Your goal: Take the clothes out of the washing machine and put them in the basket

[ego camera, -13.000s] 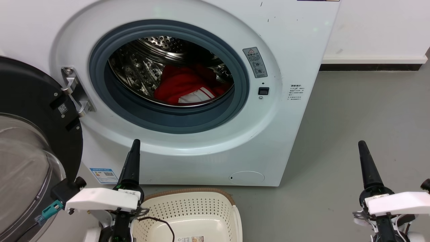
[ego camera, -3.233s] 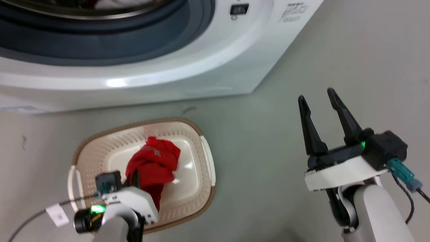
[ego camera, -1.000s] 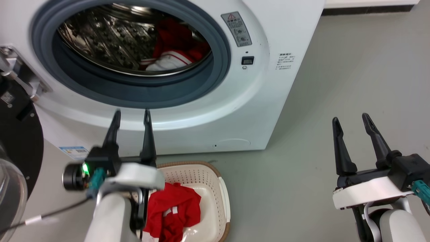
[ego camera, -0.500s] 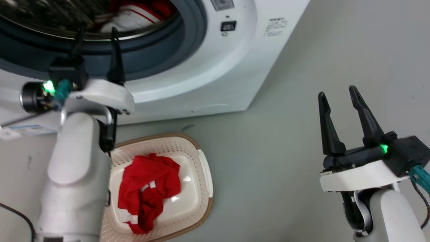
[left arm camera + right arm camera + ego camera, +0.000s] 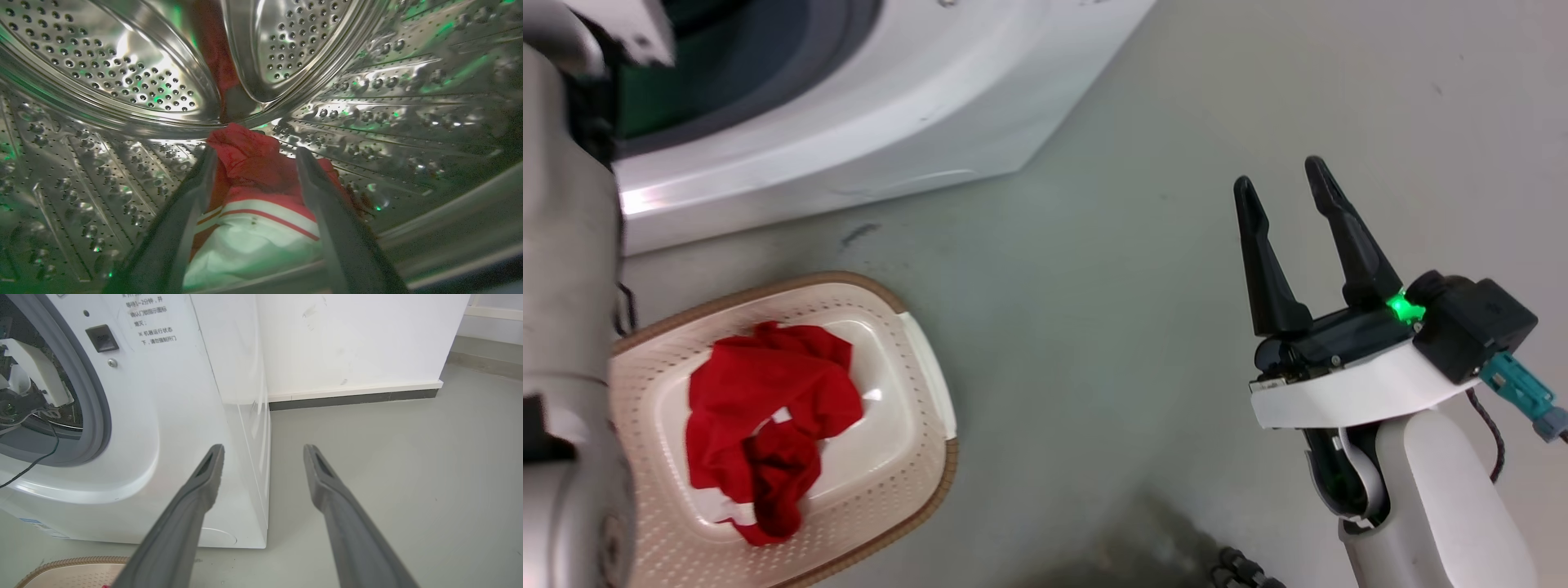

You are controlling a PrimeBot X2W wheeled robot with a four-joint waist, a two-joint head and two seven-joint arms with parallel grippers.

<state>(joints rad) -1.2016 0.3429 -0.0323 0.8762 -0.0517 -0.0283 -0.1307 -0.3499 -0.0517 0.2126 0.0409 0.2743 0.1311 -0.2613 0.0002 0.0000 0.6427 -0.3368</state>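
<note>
One big white washing machine stands on the grey floor. Beside it, the basket holds the red garment. Inside the drum, the left gripper is spread wide around the striped garment. The right gripper hangs wide apart over the floor, holding nothing.

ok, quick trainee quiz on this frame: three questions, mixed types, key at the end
1. True or false: the plain red garment lies in the basket.
2. The left end effector is: A) inside the drum, open, at the striped garment; B) over the basket; C) shut on the plain red garment.
3. Right end effector: open or shut?
Key: 1 true; 2 A; 3 open, holding nothing.
</note>
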